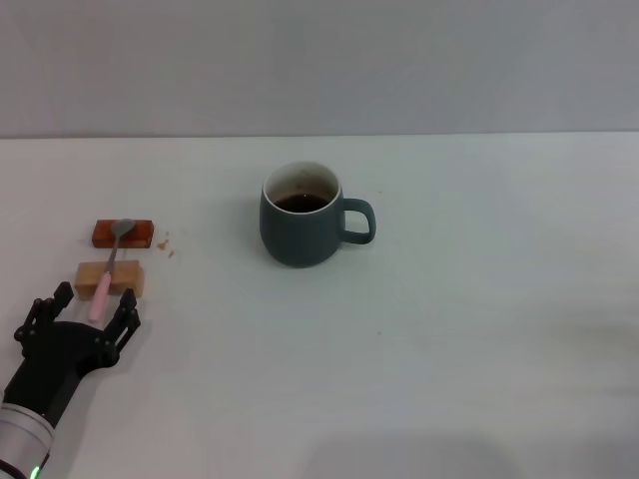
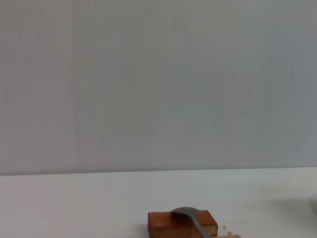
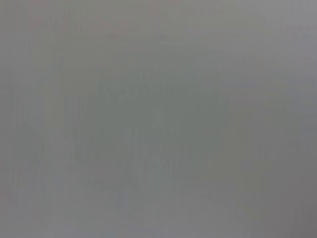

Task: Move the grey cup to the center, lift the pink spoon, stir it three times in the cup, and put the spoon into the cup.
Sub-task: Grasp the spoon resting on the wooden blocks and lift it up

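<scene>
The grey cup stands upright near the middle of the white table, handle to the right, dark liquid inside. The pink spoon lies across a red-brown block and a tan block at the left, its metal bowl on the red-brown block. My left gripper is open just in front of the spoon's pink handle end, one finger on each side of it. In the left wrist view the spoon bowl rests on the red-brown block. The right gripper is out of view.
Small brown crumbs lie right of the red-brown block. The white table stretches wide to the right and front of the cup. The right wrist view shows only a plain grey surface.
</scene>
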`<state>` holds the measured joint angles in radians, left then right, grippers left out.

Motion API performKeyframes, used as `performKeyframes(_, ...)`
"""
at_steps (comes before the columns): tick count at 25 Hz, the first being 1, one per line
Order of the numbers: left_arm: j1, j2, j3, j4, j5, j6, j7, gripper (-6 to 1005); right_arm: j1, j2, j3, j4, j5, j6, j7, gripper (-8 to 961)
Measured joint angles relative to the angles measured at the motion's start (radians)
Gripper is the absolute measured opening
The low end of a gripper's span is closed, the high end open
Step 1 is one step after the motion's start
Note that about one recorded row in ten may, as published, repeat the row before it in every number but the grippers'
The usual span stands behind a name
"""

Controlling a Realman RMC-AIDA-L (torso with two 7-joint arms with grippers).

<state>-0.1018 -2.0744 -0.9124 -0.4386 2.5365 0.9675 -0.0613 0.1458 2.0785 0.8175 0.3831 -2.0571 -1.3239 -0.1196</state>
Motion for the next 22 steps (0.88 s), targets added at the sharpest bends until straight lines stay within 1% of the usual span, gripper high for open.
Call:
performKeyframes(14,-0.007,-0.001,-0.002,0.000,-0.004,-0.022,0.000,801,0.002,0.000,0.000,0.002,0.000,0.000,0.000,-2)
performKeyframes(21,-0.007,0.000,-0.002,-0.003,-0.004,-0.025,0.000,632,0.003,0.000,0.000,0.002,-0.001,0.003,0.000,-2)
performKeyframes(22,-0.007,0.000,-0.002,-0.004,-0.004,-0.026,0.000,632,0.003,0.000,0.000,0.002,-0.001,0.003,0.000,-2)
